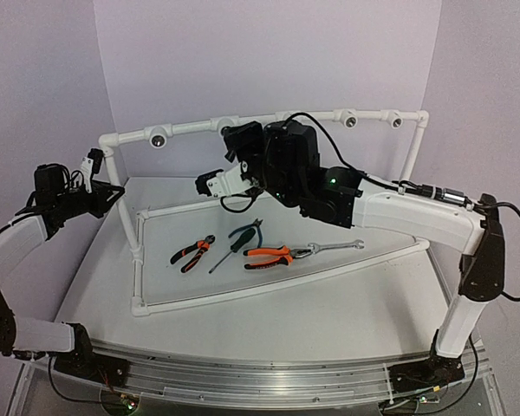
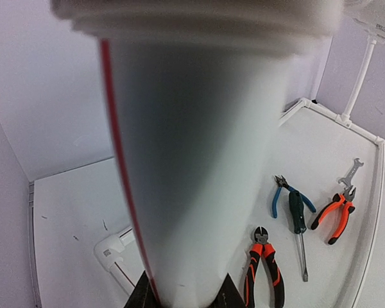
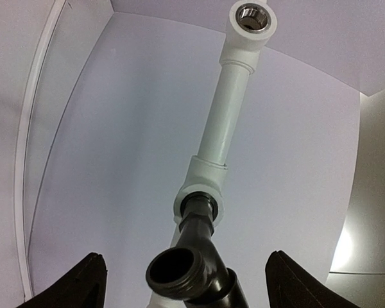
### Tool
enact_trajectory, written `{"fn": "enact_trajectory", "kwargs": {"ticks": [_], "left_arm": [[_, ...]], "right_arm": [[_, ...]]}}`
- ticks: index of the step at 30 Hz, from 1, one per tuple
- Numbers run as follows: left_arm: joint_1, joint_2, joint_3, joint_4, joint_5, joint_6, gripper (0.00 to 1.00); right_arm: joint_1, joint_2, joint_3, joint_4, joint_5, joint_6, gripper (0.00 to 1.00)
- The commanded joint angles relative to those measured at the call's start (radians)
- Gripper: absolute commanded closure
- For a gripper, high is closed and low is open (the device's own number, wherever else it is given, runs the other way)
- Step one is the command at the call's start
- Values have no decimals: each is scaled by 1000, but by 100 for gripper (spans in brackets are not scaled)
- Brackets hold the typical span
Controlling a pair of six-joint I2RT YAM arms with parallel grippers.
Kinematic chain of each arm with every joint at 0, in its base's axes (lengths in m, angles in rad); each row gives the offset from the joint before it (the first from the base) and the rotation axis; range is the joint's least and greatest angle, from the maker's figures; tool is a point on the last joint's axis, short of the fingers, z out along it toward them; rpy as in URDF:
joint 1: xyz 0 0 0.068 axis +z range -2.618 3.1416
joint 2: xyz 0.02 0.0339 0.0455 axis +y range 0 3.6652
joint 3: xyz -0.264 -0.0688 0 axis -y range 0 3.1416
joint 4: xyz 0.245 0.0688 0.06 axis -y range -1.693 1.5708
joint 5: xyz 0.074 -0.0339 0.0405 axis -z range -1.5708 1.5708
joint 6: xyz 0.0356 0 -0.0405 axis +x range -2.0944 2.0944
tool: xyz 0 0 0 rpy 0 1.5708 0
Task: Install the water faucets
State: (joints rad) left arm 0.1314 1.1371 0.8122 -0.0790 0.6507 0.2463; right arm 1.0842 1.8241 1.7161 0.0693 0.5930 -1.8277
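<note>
Right up against the lens in the left wrist view, a white pipe (image 2: 199,160) fills the middle of the frame, a thin red stripe (image 2: 119,160) running down its left edge. The left pincer (image 2: 186,294) is clamped on it, dark fingers pressed to either side at the bottom edge, steadying the frame.

Over to the right wrist view. The dark faucet (image 3: 202,240) sits at bottom centre with its threaded mouth facing us and its far end entered in a white socket fitting (image 3: 201,186). The right pincer (image 3: 186,256) stands wide open, one finger at the lower left and one at the lower right, the faucet between them with clear gaps on both sides, so nothing is gripped.

My read is that this faucet is at least started in its socket. How far it is screwed home cannot be told from here. Higher in the same view the next socket (image 3: 251,19) shows bare metal thread, and in the top view the rail's other sockets (image 1: 351,119) look unfilled too (no spare faucet shows anywhere). So at best one is in, and tightening is probably the job left.

On the surface (image 1: 329,303), centre frame, lie the pliers (image 1: 273,255), a screwdriver (image 1: 234,247) and a spanner (image 1: 334,248).

Writing? No brand or label reads. A faint mark at the upper right of the left wrist view is too small to make out.
</note>
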Motion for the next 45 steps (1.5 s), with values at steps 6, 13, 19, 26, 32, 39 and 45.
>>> {"fn": "enact_trajectory", "kwargs": {"ticks": [6, 13, 19, 26, 32, 39, 45], "left_arm": [[-55, 37, -68, -256, -112, 127, 100], [-75, 33, -60, -277, -111, 110, 100], [-84, 29, -61, -265, -122, 114, 100], [-90, 25, -67, -257, -125, 106, 100], [-101, 21, -75, -250, -129, 104, 100], [-112, 6, -91, -230, -125, 106, 100], [-116, -8, -108, -205, -127, 106, 100]], "right_arm": [[-14, 57, 118, 23, -4, -66, 22], [-27, 85, 152, 23, 34, -103, 51], [-28, 83, 146, 24, 56, -91, 76], [-20, 106, 87, 273, 108, 141, 88], [6, 182, 33, 546, 229, 427, 100], [36, 268, 84, 725, 360, 856, 100], [42, 220, -9, 723, 400, 1471, 100]]}}
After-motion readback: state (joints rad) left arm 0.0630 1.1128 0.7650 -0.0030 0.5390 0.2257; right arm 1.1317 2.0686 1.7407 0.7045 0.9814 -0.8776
